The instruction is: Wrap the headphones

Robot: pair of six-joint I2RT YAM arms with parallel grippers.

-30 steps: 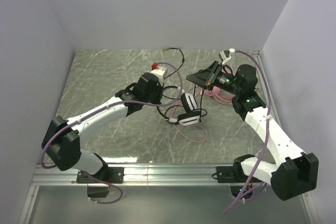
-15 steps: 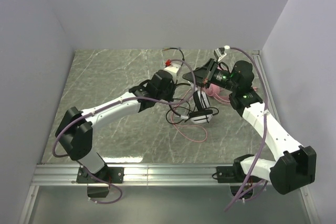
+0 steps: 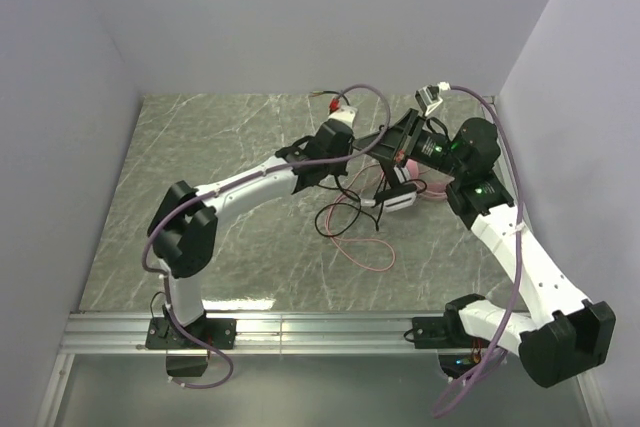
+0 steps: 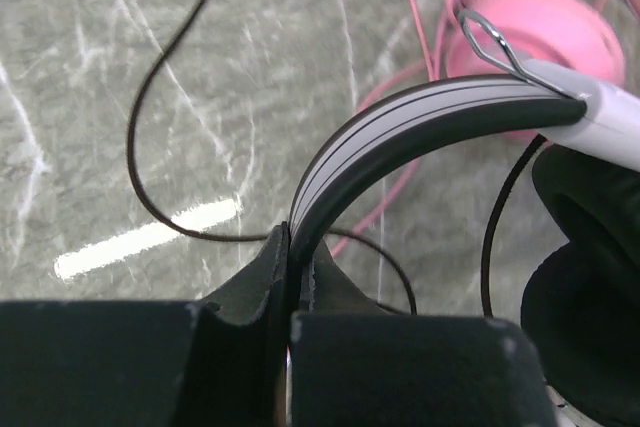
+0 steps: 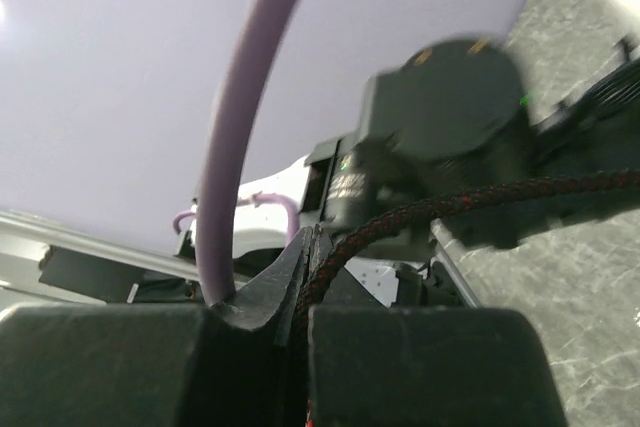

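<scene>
Pinches the arched band of the black and white headset edge-on between the closed fingers of the left hand, with the band curving up and to the right out of the grip. Ends at the right of that wrist view in a white yoke with a bare metal wire loop and a black ear cushion below it. Hangs just beside the pink headset, which lies behind it toward the far right of the grey marbled counter, close to the right arm. Trails a thin black cable in a loose curve over the counter, and a pink cable in loops nearer the arm bases, seen from above. Clamps the right hand shut on a braided dark cord flecked with red, which leaves the fingertips and runs off to the right in front of the left arm's dark joint. Cannot tell from these views which headset that cord belongs to. Reaches with both arms toward the same spot at the far right of the counter, hands close together.
</scene>
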